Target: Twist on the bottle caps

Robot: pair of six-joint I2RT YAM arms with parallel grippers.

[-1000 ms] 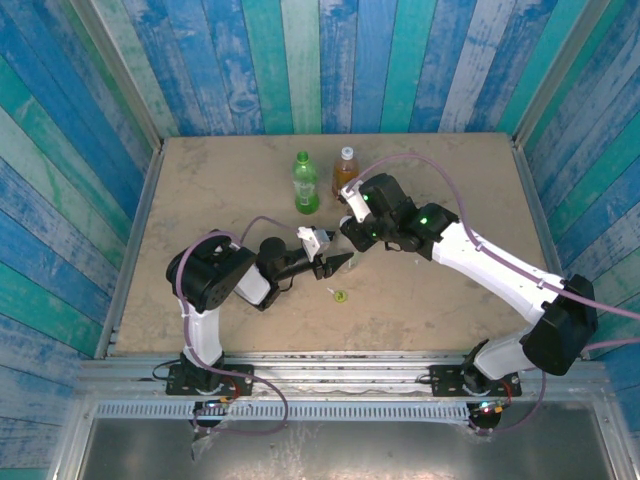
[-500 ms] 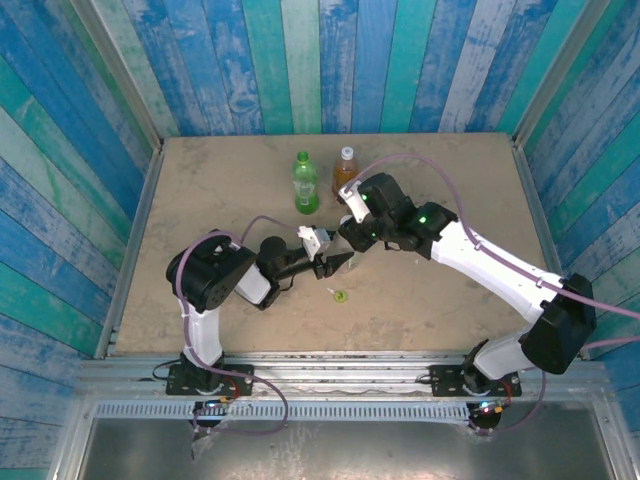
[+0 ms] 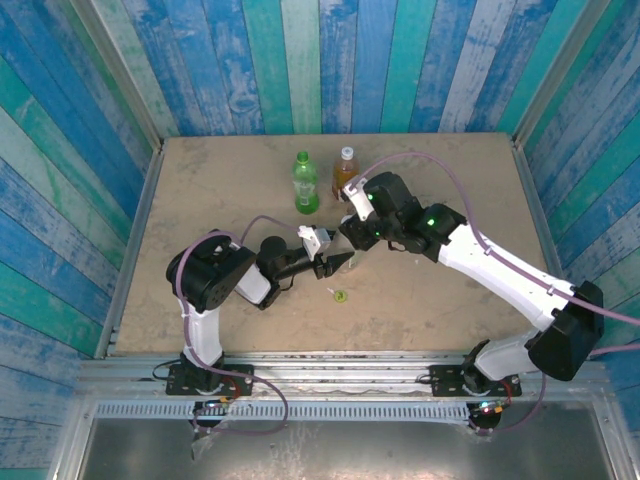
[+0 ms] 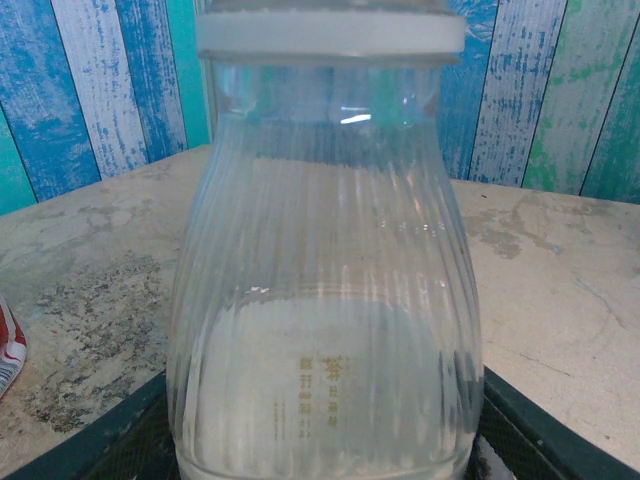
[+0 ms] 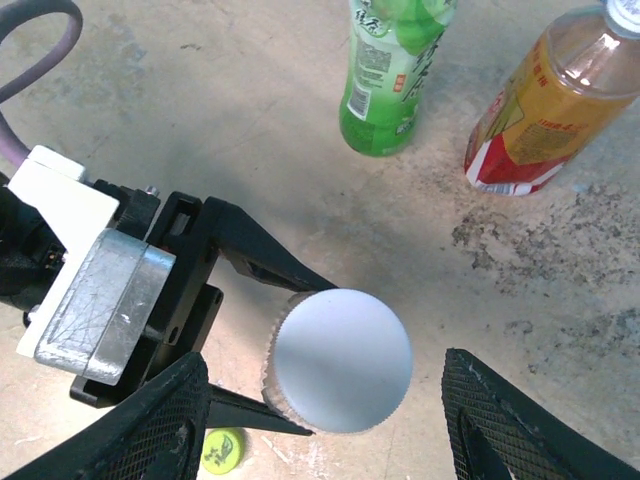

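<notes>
Looking at progress, I'd say roughly two of three are sorted. The clear bottle (image 4: 325,300) stands upright on the surface (image 5: 200,100), clamped low on its body by the left hand (image 3: 338,262), and it has a white cap (image 5: 340,360) sitting on its neck. The right hand (image 3: 350,238) hangs right above that bottle with its jaws spread wide, one each side of the cap and not touching it. Can't tell if the cap is fully tight.

Beyond the clear bottle stand the green bottle (image 5: 385,80) and the amber bottle (image 5: 545,110), side by side. The amber one wears a second white cap (image 5: 625,12). The green one's top looks bare, though the overhead view is too small to be sure. A yellow-green cap (image 5: 222,450) lies loose on the surface just on the near side of the clear bottle, so that's likely what's left.

Writing: both labels carry print, and the clear bottle has small gold characters, none legible to me.
</notes>
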